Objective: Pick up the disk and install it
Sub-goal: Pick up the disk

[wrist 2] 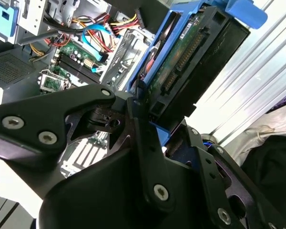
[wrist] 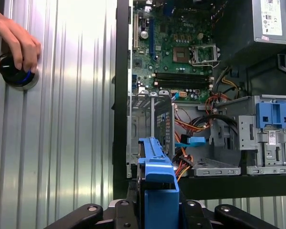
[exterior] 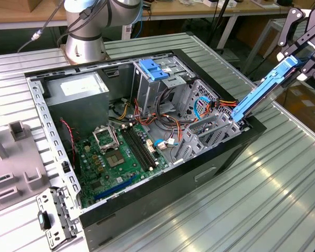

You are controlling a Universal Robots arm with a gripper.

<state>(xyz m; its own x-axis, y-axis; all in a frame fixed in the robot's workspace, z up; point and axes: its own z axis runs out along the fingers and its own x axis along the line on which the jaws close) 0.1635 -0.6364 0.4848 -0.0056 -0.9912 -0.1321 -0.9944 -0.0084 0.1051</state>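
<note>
- The pincer is clamped on the disk. In the second wrist view its black fingers press against both sides of the drive, and the green circuit board faces the camera.
- The disk sits in blue carrier rails and is held tilted. One end is in the pincer, and the other slopes down and away from it to the rim of the open computer case. Whether that lower end touches the rim cannot be told.
- In the first wrist view the blue end of the carrier rises just ahead of the pincer, between its two black arms.
- Beyond the pincer, inside the case, lies the green motherboard, with bundles of orange, red and blue cables between it and the disk's lower end.
- Farther from the pincer, across the case, a bare blue bracket tops the metal drive cage. A grey metal box with a white sticker sits in the far corner.
- The case lies on its side on a ribbed metal table, which also runs beneath the pincer.
- The arm's round base stands on the table on the far side of the case from the pincer.
- In the first wrist view a person's hand rests on a black-and-blue knob on the table — well off to one side of the pincer, outside the case.
</note>
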